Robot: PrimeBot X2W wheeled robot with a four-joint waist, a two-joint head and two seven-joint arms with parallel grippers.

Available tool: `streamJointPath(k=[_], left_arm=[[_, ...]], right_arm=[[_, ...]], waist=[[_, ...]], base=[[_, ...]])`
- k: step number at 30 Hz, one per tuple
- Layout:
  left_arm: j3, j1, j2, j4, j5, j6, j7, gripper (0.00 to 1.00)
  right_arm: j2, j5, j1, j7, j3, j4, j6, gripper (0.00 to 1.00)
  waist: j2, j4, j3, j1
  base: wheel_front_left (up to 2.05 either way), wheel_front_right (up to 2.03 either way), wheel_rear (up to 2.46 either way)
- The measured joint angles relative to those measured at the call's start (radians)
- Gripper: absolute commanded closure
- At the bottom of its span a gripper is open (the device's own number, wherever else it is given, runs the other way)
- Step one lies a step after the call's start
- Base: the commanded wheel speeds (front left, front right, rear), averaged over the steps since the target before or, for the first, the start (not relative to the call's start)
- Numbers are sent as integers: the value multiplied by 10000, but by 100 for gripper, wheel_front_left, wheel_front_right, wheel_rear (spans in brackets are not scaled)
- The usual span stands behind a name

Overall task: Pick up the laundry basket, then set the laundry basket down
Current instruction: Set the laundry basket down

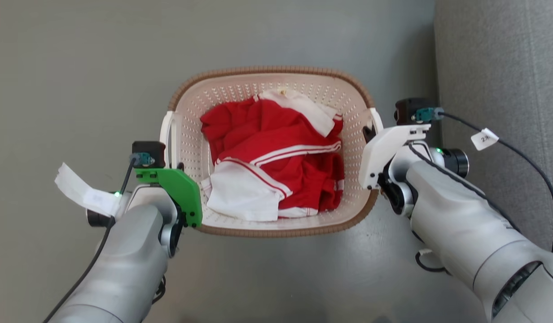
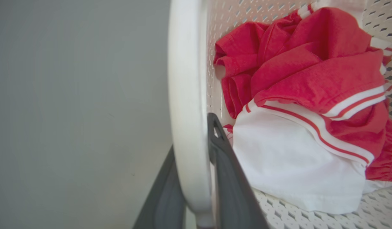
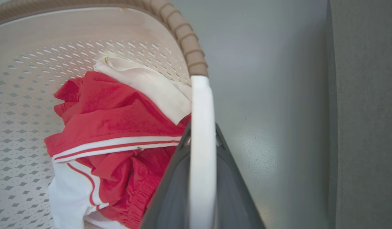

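Observation:
The laundry basket (image 1: 276, 72) sits in the middle of the head view, cream-white and perforated with a brown rim, holding red and white clothes (image 1: 276, 148). My left gripper (image 1: 177, 170) is at its left loop handle (image 1: 165, 134). In the left wrist view the dark fingers (image 2: 227, 178) stand on either side of the white handle (image 2: 183, 79), shut on it. My right gripper (image 1: 370, 134) is at the right handle (image 1: 376, 119). In the right wrist view its fingers (image 3: 173, 178) clamp the white handle (image 3: 200, 101) below the brown rim (image 3: 183, 35).
Grey floor (image 1: 79, 67) surrounds the basket. A grey upholstered piece of furniture (image 1: 501, 67) stands close along the right, just beyond my right arm. Paper tags (image 1: 79, 188) hang from both wrist cables.

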Motion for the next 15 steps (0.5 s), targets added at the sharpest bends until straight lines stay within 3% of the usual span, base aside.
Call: streamJointPath(k=[15], left_arm=[[63, -1397, 15, 44, 347, 82, -263, 100]], right_arm=[[-52, -107, -1456, -324, -59, 82, -2, 100]], waist=[[0, -117, 2125, 1]], base=[[0, 0, 0]])
